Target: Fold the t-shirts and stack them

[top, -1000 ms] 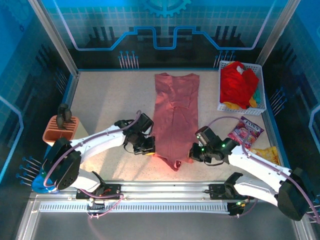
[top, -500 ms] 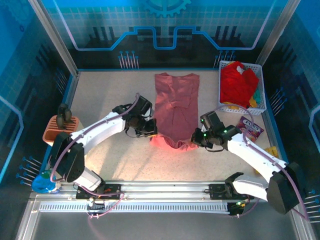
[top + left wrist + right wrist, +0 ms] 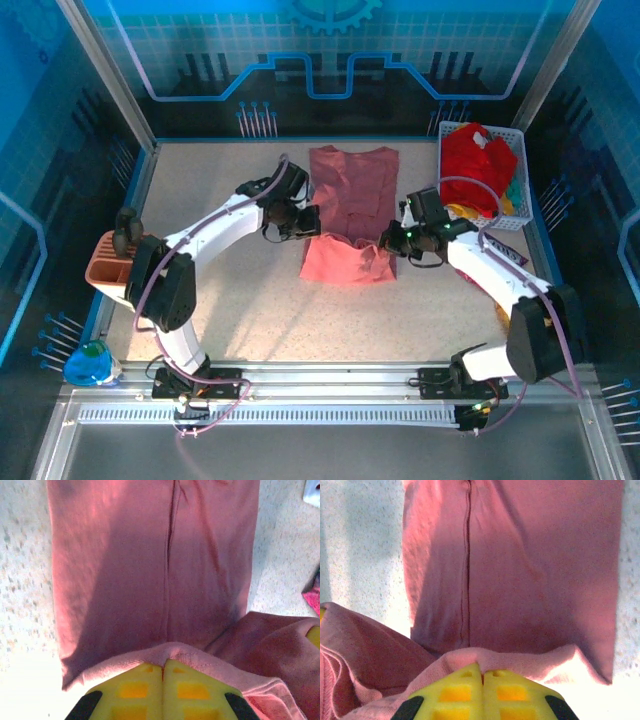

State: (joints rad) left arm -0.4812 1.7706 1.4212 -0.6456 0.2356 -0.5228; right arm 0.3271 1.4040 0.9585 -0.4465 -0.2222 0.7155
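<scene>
While both end effectors [image 3: 308, 225] [image 3: 388, 243] pinch its hem, the t-shirt [image 3: 350, 185] stretches between them.

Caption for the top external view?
Left end effector and right end effector pinch the hem of the pink t-shirt, doubled over itself.

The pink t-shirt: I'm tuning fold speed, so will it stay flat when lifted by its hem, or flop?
Probably floppy: the pink t-shirt sags and bunches between the left gripper and right gripper. Likely light, since pinched edges alone carry its lifted part. Wrinkles suggest it creases easily.
</scene>
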